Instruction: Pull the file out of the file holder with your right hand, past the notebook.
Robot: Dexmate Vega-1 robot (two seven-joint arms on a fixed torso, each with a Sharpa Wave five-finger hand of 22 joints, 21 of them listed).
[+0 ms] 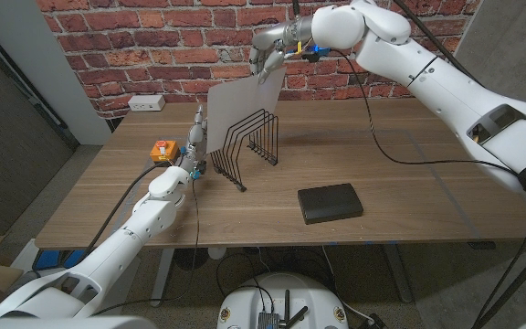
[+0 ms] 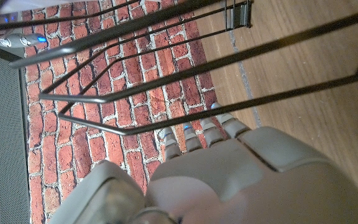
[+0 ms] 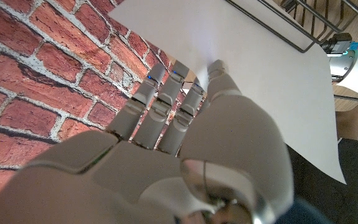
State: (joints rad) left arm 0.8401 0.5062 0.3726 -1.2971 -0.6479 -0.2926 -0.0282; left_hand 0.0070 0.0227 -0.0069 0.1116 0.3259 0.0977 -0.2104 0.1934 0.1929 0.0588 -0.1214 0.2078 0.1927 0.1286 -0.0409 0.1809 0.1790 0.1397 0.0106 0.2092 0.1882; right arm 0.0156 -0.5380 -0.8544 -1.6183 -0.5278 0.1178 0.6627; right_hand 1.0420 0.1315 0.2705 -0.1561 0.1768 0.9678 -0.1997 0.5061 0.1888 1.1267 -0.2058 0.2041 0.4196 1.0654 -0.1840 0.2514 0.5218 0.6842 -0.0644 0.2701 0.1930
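light: even, bright indoor | shadows: soft | glare: none | blur: near hands slightly soft

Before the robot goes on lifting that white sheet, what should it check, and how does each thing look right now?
1. Right hand has hold of the file: ok, its fingers pinch the top edge.
2. File free of the wire file holder: not ok, its lower part sits between the wires.
3. Left hand steadies the holder: cannot tell, it is at the holder's end, contact unclear.
4. Notebook out of the way: ok, it lies flat on the table, apart from the holder.
5. Orange box clear of the file: ok, it sits beyond the left hand.
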